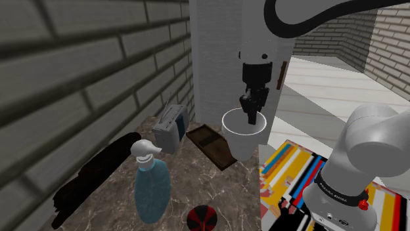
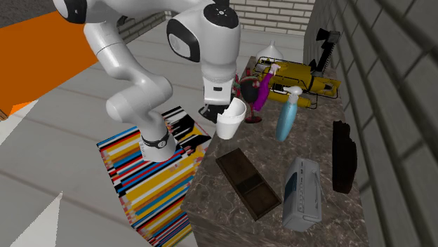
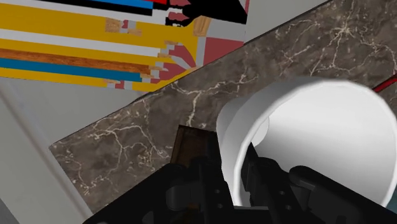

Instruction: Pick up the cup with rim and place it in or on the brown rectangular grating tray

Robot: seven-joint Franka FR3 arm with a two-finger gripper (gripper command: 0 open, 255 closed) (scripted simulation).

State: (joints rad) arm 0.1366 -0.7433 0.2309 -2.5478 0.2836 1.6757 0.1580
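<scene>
- Cup: white, flared rim, hanging from the claw, apparently clear of the marble counter.
- Claw: fingers pinch the cup's rim wall, one inside and one outside.
- Tray: brown, flat on the counter, below the claw and just toward the shoulder view's left. Its long axis runs past the claw's side, so a short sideways carry and then a descent seem needed.
</scene>
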